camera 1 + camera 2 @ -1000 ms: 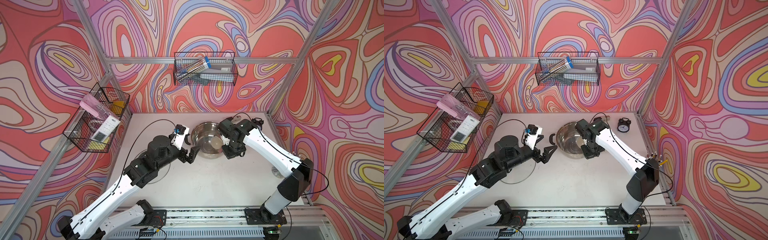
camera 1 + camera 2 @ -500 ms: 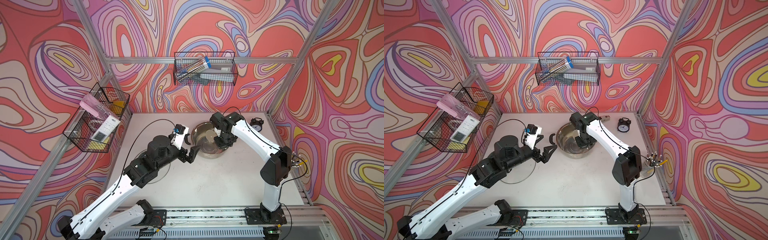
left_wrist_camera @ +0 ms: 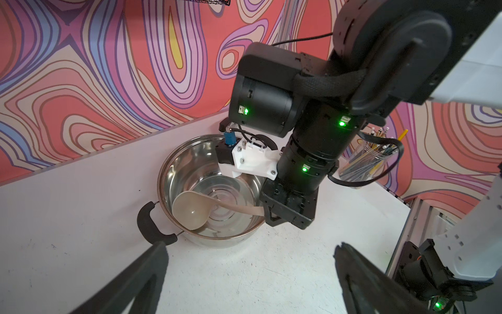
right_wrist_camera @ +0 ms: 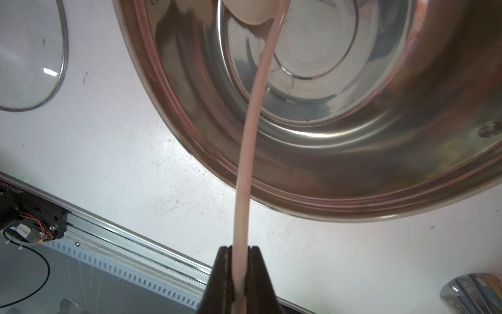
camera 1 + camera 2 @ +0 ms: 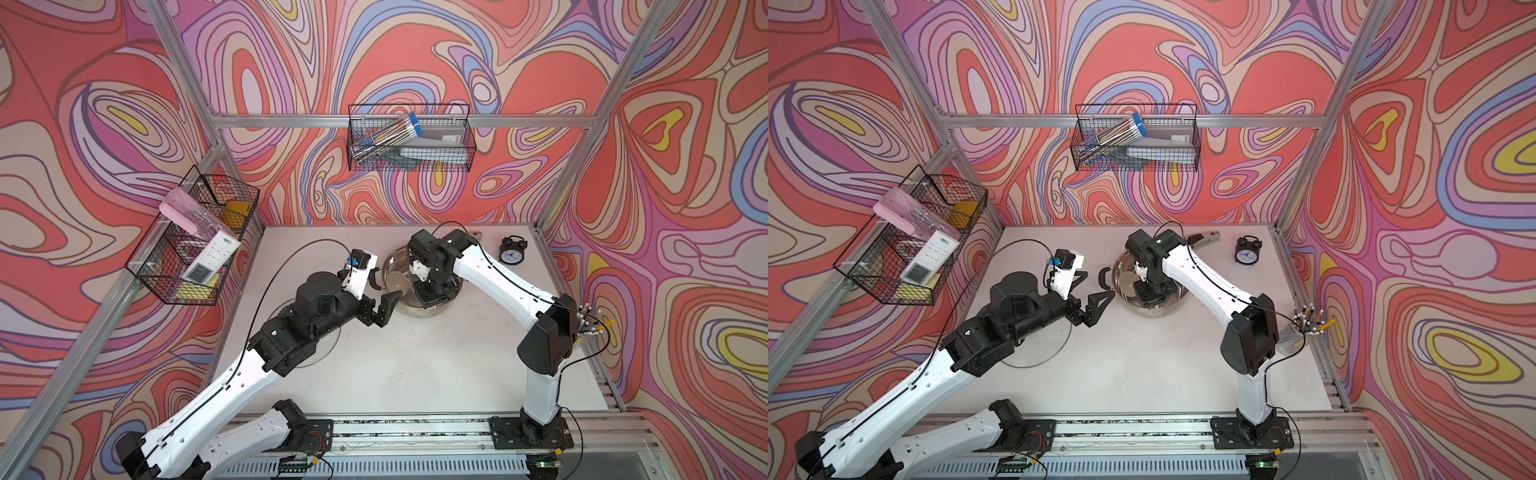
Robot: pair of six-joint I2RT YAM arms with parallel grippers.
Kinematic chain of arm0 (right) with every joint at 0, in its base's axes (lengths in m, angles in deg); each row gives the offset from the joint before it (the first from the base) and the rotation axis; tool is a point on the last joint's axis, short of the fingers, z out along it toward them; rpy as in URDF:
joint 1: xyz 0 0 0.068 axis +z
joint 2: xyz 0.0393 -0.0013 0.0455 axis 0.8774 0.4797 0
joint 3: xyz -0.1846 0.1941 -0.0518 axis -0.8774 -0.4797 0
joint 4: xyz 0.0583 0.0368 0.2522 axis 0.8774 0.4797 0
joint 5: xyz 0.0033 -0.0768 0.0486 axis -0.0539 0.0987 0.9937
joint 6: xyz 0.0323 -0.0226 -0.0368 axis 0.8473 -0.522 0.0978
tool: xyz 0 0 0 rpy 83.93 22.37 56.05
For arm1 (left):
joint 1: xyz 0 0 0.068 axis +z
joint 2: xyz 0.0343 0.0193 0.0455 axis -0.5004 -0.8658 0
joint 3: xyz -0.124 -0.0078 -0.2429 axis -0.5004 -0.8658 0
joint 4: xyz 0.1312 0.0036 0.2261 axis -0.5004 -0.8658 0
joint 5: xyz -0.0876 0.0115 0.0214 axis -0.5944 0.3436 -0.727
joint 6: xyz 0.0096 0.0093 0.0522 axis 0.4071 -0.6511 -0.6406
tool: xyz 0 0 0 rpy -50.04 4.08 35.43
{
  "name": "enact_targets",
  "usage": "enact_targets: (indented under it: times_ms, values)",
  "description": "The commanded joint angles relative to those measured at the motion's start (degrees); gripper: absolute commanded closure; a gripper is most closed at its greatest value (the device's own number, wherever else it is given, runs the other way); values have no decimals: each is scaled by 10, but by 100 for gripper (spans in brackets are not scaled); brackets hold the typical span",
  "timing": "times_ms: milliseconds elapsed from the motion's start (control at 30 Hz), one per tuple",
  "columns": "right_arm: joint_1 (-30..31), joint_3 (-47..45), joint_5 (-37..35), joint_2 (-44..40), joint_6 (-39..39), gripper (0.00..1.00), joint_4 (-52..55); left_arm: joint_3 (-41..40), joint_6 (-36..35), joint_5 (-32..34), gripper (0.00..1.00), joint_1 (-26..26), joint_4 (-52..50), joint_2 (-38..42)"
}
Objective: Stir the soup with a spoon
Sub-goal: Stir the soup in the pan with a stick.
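A shiny steel pot (image 5: 441, 308) (image 5: 1173, 306) with black side handles stands at the back middle of the table, and no soup shows inside it. The cream spoon's bowl (image 5: 397, 281) (image 3: 190, 213) rests low against the pot's left inner wall. Its slim handle (image 4: 251, 130) runs up into my right gripper (image 4: 240, 248), which is shut on it above the pot (image 5: 430, 291). My left gripper (image 3: 250, 246) (image 5: 1094, 289) is open and empty just left of the pot. One fingertip (image 3: 160, 244) sits well above the pot's black handle (image 3: 152, 225).
A glass lid (image 5: 1038, 361) (image 4: 27, 54) lies on the table under my left forearm. A black alarm clock (image 5: 512, 251) stands at the back right. A cup of pencils (image 5: 1304, 328) is at the right edge. Wire baskets (image 5: 409, 141) (image 5: 195, 245) hang on the walls.
My right arm has swung from the pot's right side to over its middle. It carried the spoon's bowl leftward inside the pot. The left arm has not moved.
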State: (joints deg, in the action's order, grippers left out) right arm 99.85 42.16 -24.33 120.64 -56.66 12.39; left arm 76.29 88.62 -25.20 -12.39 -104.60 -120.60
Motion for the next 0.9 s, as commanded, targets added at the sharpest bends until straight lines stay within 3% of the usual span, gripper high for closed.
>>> enact_targets:
  times_ms: [0,467,867]
  values:
    - [0,-33,-2,-56,21,100,8,-10,5,0,1,-3,24,8]
    - [-21,-108,-119,-120,26,100,63,-15,14,-6,1,-4,44,0]
    - [-60,-14,-174,-25,6,100,35,-15,14,6,1,-4,32,16]
